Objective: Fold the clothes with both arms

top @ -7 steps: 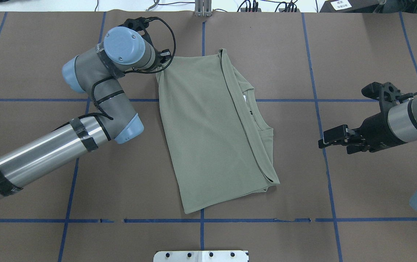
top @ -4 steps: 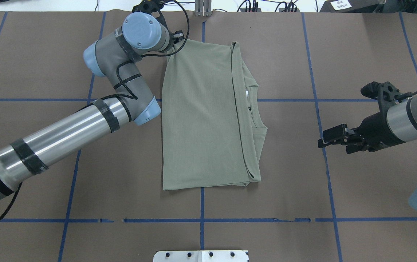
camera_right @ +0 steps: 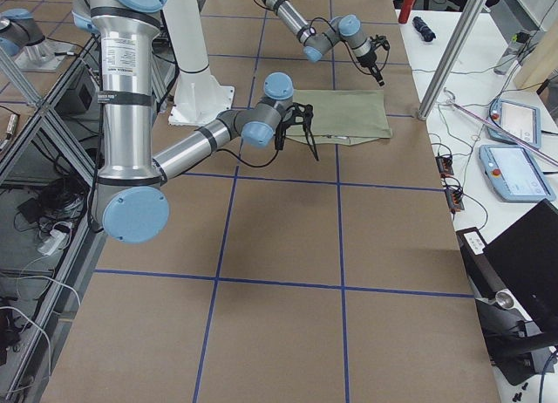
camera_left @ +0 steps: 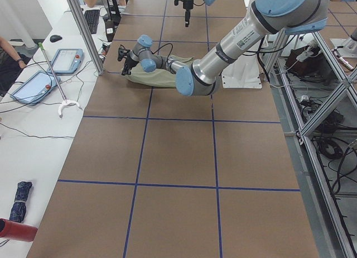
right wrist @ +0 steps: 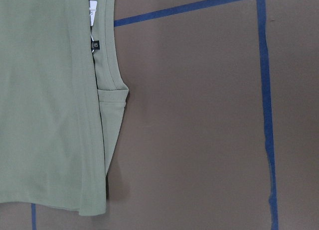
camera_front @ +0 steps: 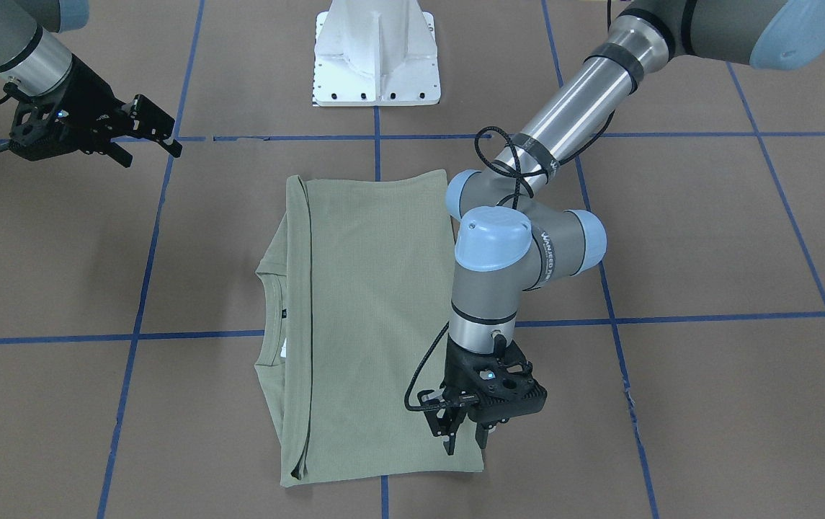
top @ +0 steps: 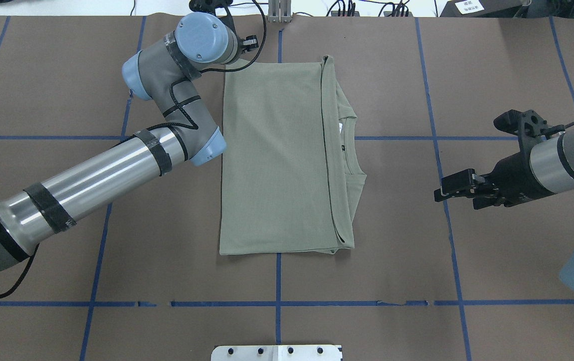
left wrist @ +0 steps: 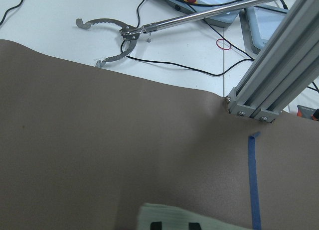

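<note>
Brown table (top: 492,60), shirt (top: 276,160), pedestal (camera_front: 376,50).

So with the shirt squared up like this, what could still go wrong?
The left tool sits at the folded shirt's far corner; whether it grips fabric is unclear, so pulling away could drag that corner and skew the fold. The collar side sticks out past the top layer and may spoil the next fold. The right tool hovers clear.
</note>
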Controlling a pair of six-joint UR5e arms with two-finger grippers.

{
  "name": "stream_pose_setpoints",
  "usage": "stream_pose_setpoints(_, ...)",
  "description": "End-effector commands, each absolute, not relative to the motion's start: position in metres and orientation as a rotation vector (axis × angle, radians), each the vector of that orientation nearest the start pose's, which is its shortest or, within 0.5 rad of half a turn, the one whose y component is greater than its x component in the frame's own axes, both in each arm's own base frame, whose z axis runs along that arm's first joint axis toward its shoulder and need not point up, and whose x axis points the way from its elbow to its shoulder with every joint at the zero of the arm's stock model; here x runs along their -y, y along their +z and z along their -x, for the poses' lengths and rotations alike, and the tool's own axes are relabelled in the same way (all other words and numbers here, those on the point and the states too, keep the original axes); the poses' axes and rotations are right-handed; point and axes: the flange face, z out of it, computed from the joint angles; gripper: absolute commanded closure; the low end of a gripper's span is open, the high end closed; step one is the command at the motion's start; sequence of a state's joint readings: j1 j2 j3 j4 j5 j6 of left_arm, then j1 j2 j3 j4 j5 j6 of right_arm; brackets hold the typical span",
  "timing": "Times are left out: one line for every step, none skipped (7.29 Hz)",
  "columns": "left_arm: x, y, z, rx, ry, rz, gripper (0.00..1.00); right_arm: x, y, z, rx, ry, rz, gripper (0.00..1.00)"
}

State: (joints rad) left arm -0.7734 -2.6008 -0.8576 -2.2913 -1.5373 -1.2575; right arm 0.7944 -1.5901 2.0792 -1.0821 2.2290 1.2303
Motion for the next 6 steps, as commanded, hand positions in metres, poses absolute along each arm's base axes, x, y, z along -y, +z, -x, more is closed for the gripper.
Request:
stream_pose_setpoints(0.722, 0.215, -0.489, -0.900, -0.346, -0.580, 0.00, 0.392, 0.359, 0.280, 1.103, 0.101, -0.031, 0.00)
stream_pose_setpoints(0.698, 0.238, -0.471, -0.965, -0.282, -0.507, 0.00, 0.396, 0.365, 0.294, 1.086, 0.099, -0.028, 0.00)
stream_pose_setpoints(0.671, 0.256, -0.450, -0.998, -0.264, -0.506, 0.00, 0.409, 0.366, 0.318, 1.073, 0.088, -0.039, 0.00)
stream_pose_setpoints(0.650, 0.267, -0.430, -0.998, -0.263, -0.499, 0.00, 0.421, 0.368, 0.341, 1.056, 0.081, -0.051, 0.00)
stream_pose_setpoints(0.627, 0.265, -0.415, -1.022, -0.237, -0.467, 0.00, 0.443, 0.352, 0.382, 1.020, 0.086, -0.068, 0.00)
stream_pose_setpoints(0.606, 0.265, -0.399, -1.039, -0.226, -0.466, 0.00, 0.457, 0.329, 0.419, 0.958, 0.070, -0.084, 0.00)
